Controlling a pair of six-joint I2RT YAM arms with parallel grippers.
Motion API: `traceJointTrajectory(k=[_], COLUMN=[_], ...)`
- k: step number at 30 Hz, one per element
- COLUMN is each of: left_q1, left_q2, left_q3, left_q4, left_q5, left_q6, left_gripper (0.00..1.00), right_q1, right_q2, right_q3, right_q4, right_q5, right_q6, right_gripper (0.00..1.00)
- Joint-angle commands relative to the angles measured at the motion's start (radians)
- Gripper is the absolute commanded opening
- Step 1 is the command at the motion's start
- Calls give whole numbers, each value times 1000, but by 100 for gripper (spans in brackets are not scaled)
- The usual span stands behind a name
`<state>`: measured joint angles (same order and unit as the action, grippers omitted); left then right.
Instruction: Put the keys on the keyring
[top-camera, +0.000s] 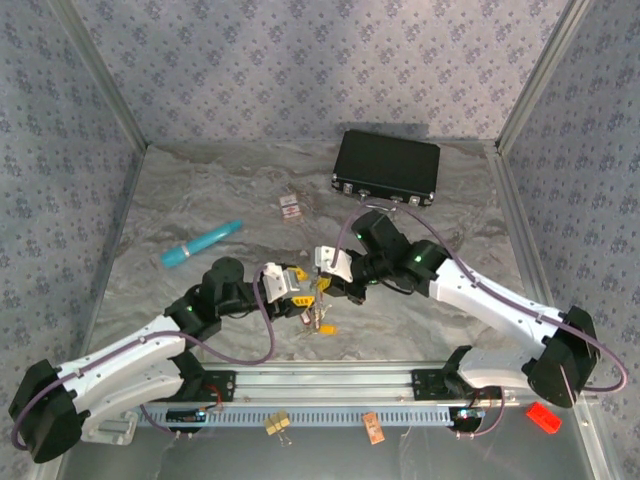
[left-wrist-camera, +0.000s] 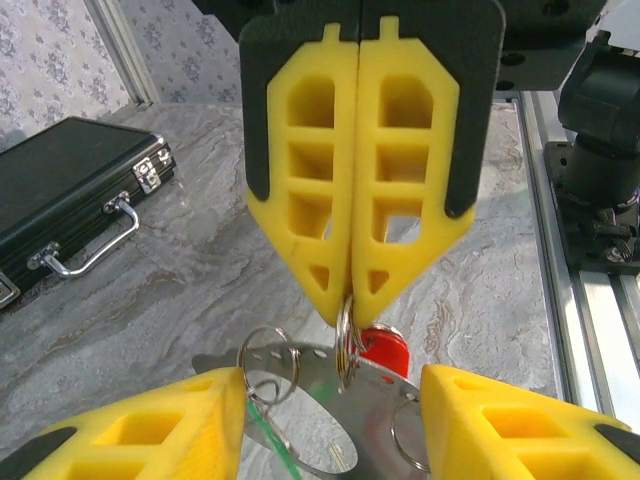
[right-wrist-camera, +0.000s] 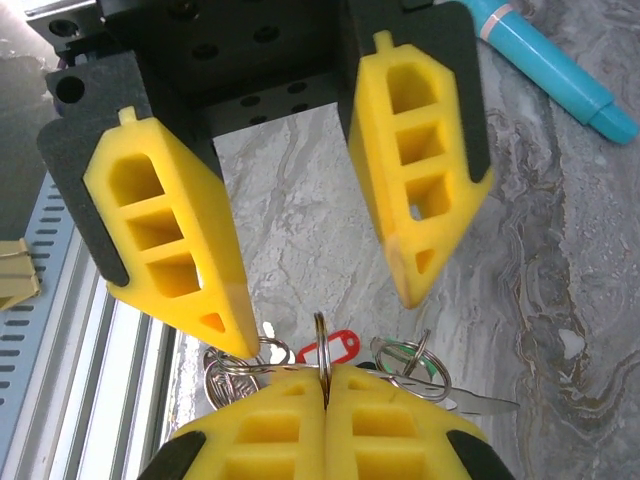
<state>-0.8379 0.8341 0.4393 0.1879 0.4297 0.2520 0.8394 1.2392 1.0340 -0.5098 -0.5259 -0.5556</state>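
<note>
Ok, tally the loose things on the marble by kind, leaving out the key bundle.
case: 1
cylinder: 1
card: 1
total: 3

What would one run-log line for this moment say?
right claw: shut on metal ring | left claw: open around it | keys: clustered below claws
</note>
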Motion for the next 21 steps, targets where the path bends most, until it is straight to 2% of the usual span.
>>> traceJointTrajectory(k=[1, 11, 16, 20, 21], left_q1=[-2, -2, -2, -3, -3], left_q2=[10, 15, 16, 8, 7], left_q3=[38, 44, 50, 46, 43], left_q4=[-16, -16, -26, -25, -19], left_q5=[25, 41, 50, 50, 50], left_q6=[24, 24, 31, 30, 26], left_gripper=[46, 21, 0, 0, 0], right_q1=[18, 61, 76, 64, 55], right_q2=[18, 53, 66, 39, 27], right_q3=[59, 106, 125, 105, 92], right_q4=[-62, -124, -147, -120, -107], right_q5=[18, 94, 104, 74, 62], right_q6=[-47, -90, -99, -63, -48], right_gripper=[0, 0, 0, 0, 3])
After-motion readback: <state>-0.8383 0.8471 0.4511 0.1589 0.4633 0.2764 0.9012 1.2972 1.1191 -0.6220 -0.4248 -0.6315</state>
